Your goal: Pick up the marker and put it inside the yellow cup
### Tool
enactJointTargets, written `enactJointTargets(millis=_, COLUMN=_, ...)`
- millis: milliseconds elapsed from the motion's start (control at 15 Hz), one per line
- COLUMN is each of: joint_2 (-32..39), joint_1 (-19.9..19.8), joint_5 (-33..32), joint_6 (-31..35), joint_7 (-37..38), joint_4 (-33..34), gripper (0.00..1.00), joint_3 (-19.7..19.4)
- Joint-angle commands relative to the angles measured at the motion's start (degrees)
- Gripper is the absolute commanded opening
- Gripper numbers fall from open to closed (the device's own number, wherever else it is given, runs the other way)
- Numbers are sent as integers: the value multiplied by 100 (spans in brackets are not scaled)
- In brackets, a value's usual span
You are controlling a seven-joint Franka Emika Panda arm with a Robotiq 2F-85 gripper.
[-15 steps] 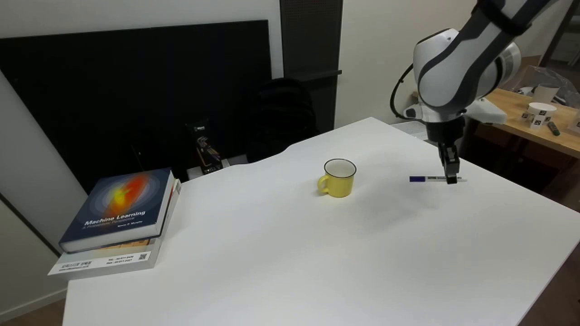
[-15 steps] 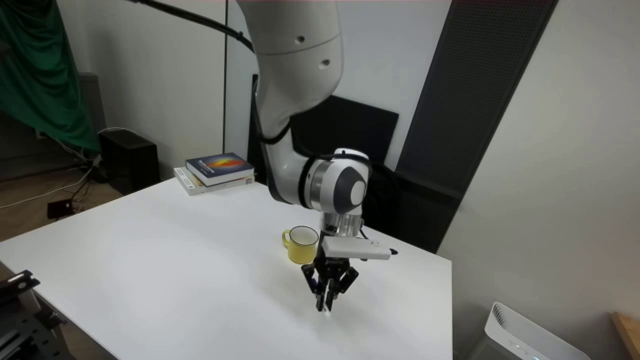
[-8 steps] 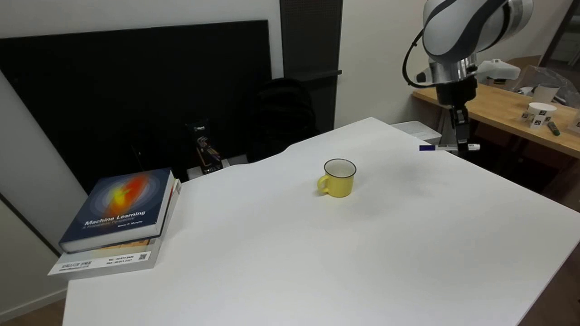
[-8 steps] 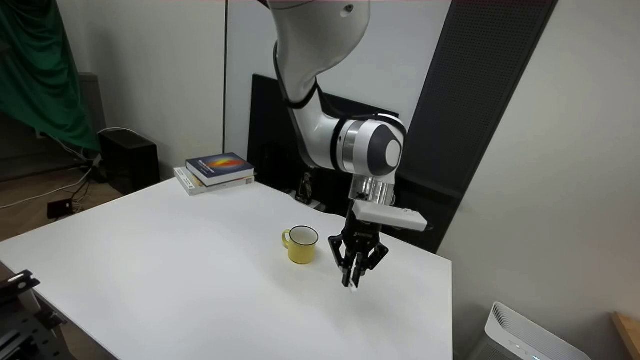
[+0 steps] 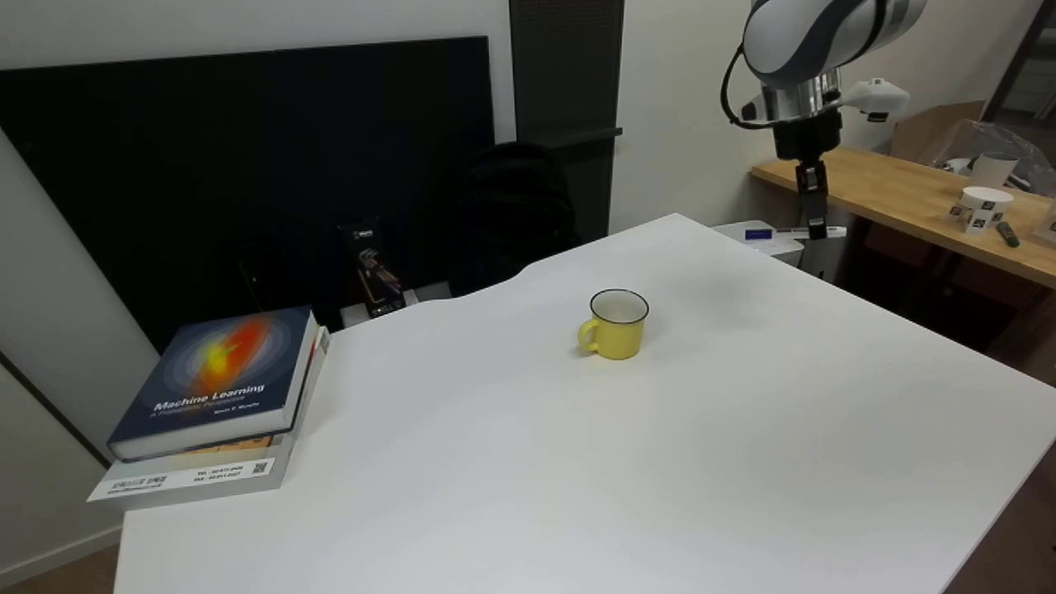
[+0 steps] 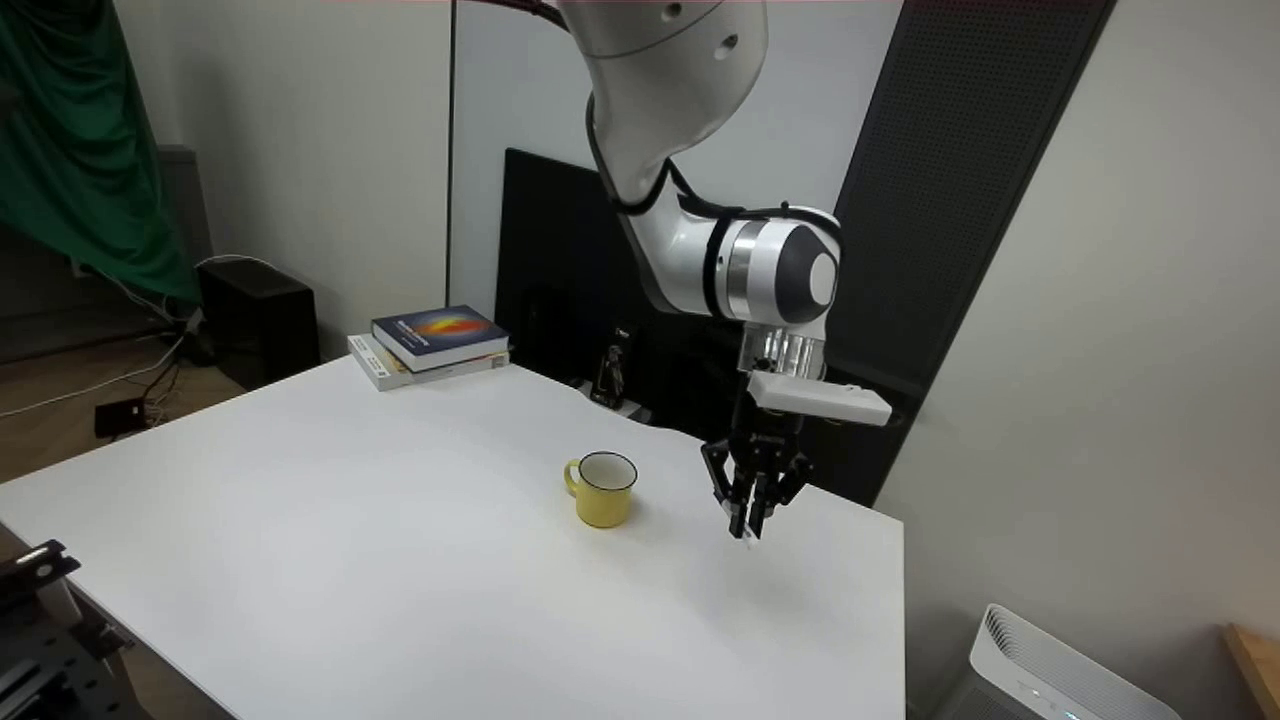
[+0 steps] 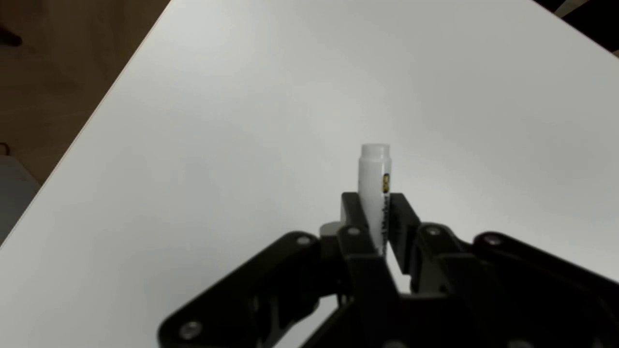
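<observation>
In an exterior view my gripper point(image 5: 817, 233), closed on the level marker point(image 5: 789, 234), has just risen higher above the table point(image 5: 511, 462); I judge the pick done and the carry to the yellow cup point(image 5: 620, 338), well apart, ahead. In an exterior view my gripper hides most of the marker point(image 6: 749, 541). In the wrist view my pads point(image 7: 402, 220) pinch its white barrel; blue end and cup are out of sight.

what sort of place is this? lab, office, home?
Probably a research lab or office, though I can't be certain. Clues: a robot arm over a white table, a Machine Learning book on top of another book, and a white container with patterned square tags on a wooden desk.
</observation>
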Motion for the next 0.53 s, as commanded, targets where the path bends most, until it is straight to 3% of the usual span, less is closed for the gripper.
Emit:
enactJointTargets(millis=0, joint_2=653, joint_1=9, joint_5=4, joint_6=-473, joint_7=10, joint_4=1143, gripper=4, joint_3=92)
enactJointTargets(millis=467, joint_2=1629, joint_1=202, joint_5=7, joint_6=-1260, joint_7=-231, joint_4=2787, gripper=4, joint_3=310)
